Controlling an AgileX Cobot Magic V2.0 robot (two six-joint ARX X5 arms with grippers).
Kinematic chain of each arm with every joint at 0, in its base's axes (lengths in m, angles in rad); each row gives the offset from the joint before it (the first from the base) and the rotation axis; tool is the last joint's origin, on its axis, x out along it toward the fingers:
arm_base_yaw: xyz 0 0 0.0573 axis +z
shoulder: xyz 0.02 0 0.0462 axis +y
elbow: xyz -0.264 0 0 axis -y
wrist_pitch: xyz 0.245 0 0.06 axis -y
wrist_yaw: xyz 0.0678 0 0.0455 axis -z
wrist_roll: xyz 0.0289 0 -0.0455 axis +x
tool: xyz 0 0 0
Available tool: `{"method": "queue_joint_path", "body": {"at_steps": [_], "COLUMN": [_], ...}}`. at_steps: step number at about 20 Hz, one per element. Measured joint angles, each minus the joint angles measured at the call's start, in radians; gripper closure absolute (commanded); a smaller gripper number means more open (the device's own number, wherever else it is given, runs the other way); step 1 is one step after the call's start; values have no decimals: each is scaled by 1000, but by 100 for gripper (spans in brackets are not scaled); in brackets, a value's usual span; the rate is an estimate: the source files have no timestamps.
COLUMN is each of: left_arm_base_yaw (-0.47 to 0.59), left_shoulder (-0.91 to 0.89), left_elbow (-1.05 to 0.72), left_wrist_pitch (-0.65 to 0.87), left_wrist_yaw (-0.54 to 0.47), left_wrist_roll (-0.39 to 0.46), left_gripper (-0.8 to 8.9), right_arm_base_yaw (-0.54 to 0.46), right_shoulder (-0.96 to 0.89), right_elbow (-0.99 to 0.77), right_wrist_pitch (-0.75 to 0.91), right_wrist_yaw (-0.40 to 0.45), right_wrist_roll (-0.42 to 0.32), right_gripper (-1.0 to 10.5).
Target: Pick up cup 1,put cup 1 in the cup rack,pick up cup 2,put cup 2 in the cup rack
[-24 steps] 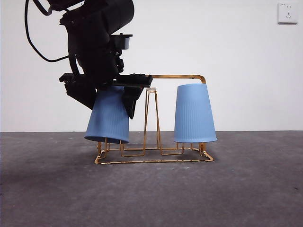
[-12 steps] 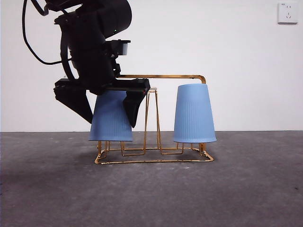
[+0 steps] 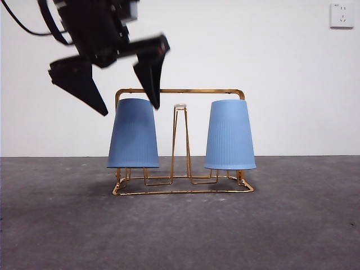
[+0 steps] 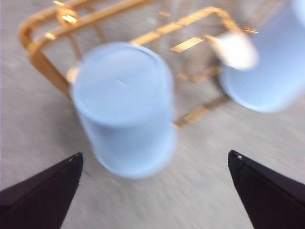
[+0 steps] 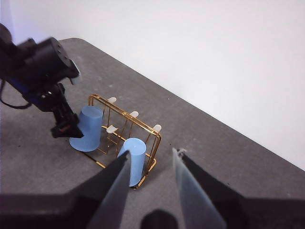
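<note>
Front view: both cups (image 3: pixel 133 133) (image 3: pixel 230 135) sit upside down on the rack (image 3: pixel 183 185) prongs, probably to drain. I see my left gripper (image 3: pixel 118 98) spread empty above; the right gripper (image 5: pixel 151 183) waits, jaws parted.

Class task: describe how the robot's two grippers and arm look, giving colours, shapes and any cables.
The left gripper is black, with two pointed wedge-shaped jaws under a bulky black housing; a black cable loops from it. The right gripper shows two tapering jaws with pale grey inner faces.
</note>
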Motion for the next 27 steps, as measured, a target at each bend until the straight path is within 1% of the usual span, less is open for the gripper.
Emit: {"method": "queue_joint_path", "body": {"at_steps": [3, 9, 14, 15, 17, 19, 21, 23, 24, 25, 27], "left_arm_base_yaw": [0, 0, 0, 0, 0, 0, 0, 0, 0, 0, 0], "left_shoulder": [-85, -329, -546, -579, -644, -682, -713, -740, -752, -762, -780], "left_elbow": [0, 0, 0, 0, 0, 0, 0, 0, 0, 0, 0], "left_wrist_pitch": [-71, -200, -270, -283, -304, -310, -310, -309, -309, -309, -309], "left_wrist_yaw": [92, 201, 321, 337, 354, 359, 372, 378, 378, 378, 378], "left_wrist_roll": [0, -4, -24, -27, -39, -48, -61, -66, -68, -71, -72], "left_gripper": [217, 220, 222, 249, 470, 668, 814, 821, 821, 821, 821], "right_arm_base_yaw": [0, 0, 0, 0, 0, 0, 0, 0, 0, 0, 0], "right_shoulder": [0, 0, 0, 0, 1, 3, 5, 7, 9, 9, 10], "right_elbow": [0, 0, 0, 0, 0, 0, 0, 0, 0, 0, 0], "right_wrist_pitch": [-16, -108, -117, -117, -117, -117, -117, -117, -117, -117, -117], "right_wrist_yaw": [0, 0, -4, -4, -5, -24, -61, -113, -140, -159, -170], "right_wrist_roll": [0, 26, 77, 84, 93, 103, 118, 132, 137, 140, 146], "right_gripper": [789, 789, 789, 789, 790, 793, 808, 929, 967, 958, 958]}}
